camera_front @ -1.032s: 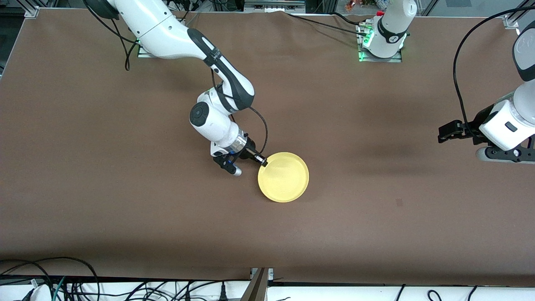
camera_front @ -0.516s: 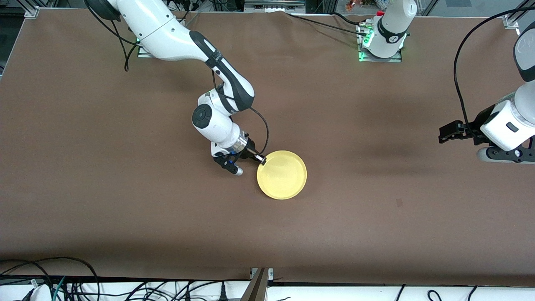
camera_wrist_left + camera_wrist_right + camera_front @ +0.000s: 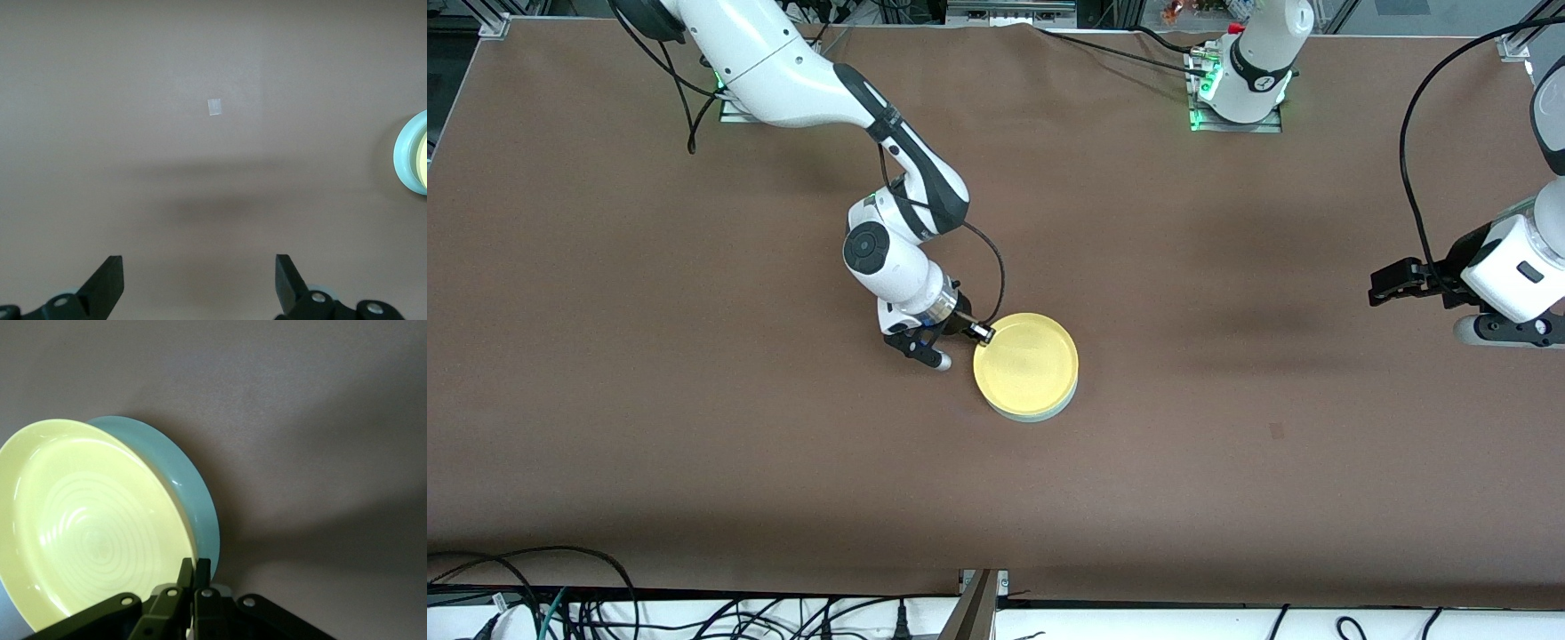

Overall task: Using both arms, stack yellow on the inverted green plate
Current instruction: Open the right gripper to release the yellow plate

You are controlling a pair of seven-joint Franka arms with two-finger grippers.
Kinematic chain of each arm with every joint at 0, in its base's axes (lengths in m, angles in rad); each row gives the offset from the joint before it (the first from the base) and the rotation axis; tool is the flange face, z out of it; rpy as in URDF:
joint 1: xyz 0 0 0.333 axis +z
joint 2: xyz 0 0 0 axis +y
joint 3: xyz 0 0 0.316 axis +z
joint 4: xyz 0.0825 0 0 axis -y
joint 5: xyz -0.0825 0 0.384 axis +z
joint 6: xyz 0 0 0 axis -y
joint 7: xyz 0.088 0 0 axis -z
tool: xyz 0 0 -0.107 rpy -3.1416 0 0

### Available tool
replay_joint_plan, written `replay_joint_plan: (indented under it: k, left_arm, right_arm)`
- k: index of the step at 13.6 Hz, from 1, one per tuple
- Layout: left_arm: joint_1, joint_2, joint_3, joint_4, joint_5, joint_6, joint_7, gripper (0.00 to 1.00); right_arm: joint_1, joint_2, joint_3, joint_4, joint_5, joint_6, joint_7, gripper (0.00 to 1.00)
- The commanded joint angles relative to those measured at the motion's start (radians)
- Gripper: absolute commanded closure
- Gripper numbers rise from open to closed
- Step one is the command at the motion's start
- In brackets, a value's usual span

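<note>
Your right end effector (image 3: pixel 980 334) is pinched tight on the rim of the yellow plate (image 3: pixel 1024 363), its fingers (image 3: pixel 193 577) narrowed on that edge. The plate faces up, its hollow and faint rings open to you; being round, it has no long axis. Straight out from the right end effector, the yellow plate lies on top of the green plate (image 3: pixel 1049 411), whose rim peeks from beneath. Your left end effector (image 3: pixel 199 283) hangs over bare brown desk (image 3: pixel 694 427) toward the left arm's end, fingers spread wide, holding nothing, waiting. A small pale mark (image 3: pixel 214 107) sits on the desk ahead of it.
</note>
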Motion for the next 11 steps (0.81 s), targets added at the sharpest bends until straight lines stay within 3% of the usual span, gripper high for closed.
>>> replay_joint_plan:
  k: [1, 4, 5, 9, 11]
  left_arm:
    - [0.005, 0.016, -0.002, 0.035, -0.018, -0.022, 0.007, 0.0]
    - [0.005, 0.016, -0.002, 0.035, -0.02, -0.022, 0.007, 0.0]
    - [0.005, 0.016, -0.002, 0.035, -0.018, -0.023, 0.007, 0.0]
    - [0.005, 0.018, -0.002, 0.035, -0.02, -0.022, 0.007, 0.0]
    - [0.005, 0.018, -0.002, 0.035, -0.02, -0.022, 0.007, 0.0]
  right_arm:
    - [0.021, -0.011, -0.018, 0.009, -0.017, -0.02, 0.012, 1.0]
    - [0.027, -0.006, -0.018, 0.009, -0.041, -0.019, 0.009, 1.0]
    - [0.031, -0.008, -0.018, 0.009, -0.04, -0.017, 0.018, 0.01]
    - [0.026, -0.045, -0.022, 0.013, -0.041, -0.043, 0.01, 0.0]
    - [0.021, -0.104, -0.076, 0.015, -0.055, -0.121, -0.008, 0.0]
